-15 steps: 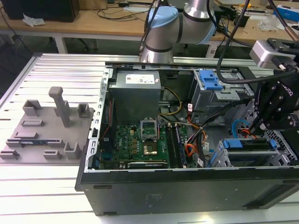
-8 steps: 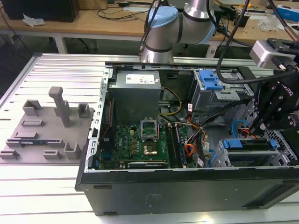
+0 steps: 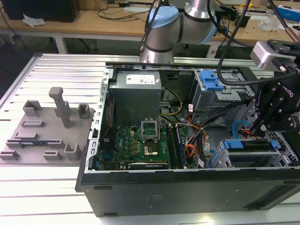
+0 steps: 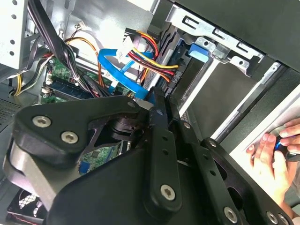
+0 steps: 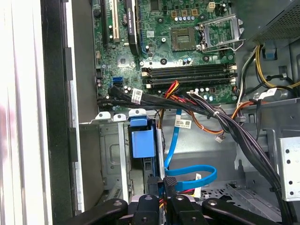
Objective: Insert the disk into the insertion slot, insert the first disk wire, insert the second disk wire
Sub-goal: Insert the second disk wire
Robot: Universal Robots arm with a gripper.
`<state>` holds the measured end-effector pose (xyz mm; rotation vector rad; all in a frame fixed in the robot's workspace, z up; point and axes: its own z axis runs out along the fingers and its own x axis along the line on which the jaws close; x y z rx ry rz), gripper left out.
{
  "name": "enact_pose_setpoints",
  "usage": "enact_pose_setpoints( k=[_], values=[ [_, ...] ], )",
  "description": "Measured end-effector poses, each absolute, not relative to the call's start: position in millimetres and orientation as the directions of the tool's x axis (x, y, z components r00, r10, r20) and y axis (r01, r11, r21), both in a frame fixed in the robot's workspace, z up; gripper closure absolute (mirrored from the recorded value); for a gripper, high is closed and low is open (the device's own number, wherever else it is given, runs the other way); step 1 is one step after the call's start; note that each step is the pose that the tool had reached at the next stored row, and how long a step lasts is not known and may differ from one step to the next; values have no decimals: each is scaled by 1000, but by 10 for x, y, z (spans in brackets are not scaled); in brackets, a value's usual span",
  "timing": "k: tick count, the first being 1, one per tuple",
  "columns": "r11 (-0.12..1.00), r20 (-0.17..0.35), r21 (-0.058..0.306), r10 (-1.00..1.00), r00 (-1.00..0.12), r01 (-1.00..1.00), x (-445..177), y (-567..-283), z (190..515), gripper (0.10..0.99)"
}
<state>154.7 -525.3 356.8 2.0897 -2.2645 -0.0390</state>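
The disk, framed in its blue carrier, sits inside the insertion slot, a grey metal cage at the case's front corner on the exterior view's right. My gripper hangs just above the disk's rear end. In both wrist views its fingers stand close together, pinching the black plug of a blue disk wire. The blue wire loops away from the fingertips, and my gripper points down beside the cage. A red, yellow and black wire bundle lies next to it.
The open computer case holds a motherboard, a power supply and an upper bay with a blue latch. Thick black cables cross near the cage. A grey fixture plate lies outside. A person's hand rests beyond the case wall.
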Motion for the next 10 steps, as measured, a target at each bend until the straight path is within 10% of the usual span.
enact_pose_setpoints(
  k=[10],
  values=[
    [81,27,59,-996,-79,-995,1554,-5282,3531,925]
  ],
)
